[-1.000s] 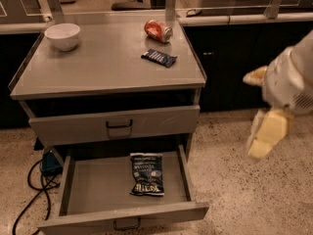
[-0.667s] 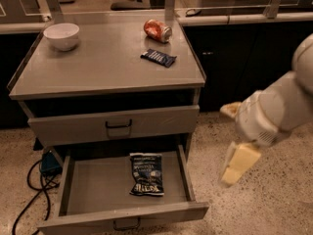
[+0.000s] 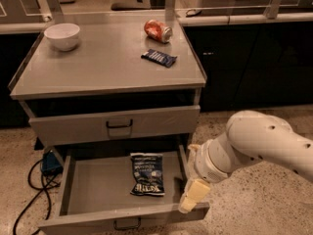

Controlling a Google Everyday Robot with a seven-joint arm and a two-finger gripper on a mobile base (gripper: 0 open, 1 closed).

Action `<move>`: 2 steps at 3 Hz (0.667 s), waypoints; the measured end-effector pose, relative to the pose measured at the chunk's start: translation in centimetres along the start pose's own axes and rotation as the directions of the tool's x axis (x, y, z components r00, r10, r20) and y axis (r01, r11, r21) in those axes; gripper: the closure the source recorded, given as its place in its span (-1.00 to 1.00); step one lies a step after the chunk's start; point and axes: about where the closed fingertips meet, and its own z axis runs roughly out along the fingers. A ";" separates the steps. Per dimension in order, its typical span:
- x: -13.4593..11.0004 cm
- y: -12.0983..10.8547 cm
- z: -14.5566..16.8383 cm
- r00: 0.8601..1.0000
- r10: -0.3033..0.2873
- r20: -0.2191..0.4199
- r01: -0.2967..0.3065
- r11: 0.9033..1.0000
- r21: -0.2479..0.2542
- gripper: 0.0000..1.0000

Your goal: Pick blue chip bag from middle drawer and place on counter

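My tool (image 3: 190,177) is released and empty, its 2 pale fingers (image 3: 194,196) spread apart with nothing between them. It hangs at the right front corner of the middle drawer (image 3: 93,187), low over the side wall.

The blue chip bag (image 3: 146,174) lies at 9 o'clock from the tool, near but not touched, flat on the drawer floor with its pale band toward the front.

1 s ago the tool was up at the right edge of the view, well apart from the cabinet. 0.7 s ago it was lower and nearer. Now it has reached the open drawer, so I judge the approach nearly done and the grasp not yet begun. The bag has not shifted in that time.

At 11 o'clock, above the shut upper drawer (image 3: 115,125), is the bench (image 3: 102,70), where the bag must go. It carries a white bowl (image 3: 62,35), a red can (image 3: 157,30) and a flat bar wrapper (image 3: 159,58), all unmoved.
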 end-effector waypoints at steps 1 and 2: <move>-0.8 -1.7 0.0 0.999 0.001 0.033 -0.003 0.998 0.069 -1.00; -0.9 -2.8 1.3 0.997 -0.044 0.057 0.038 0.994 0.103 -1.00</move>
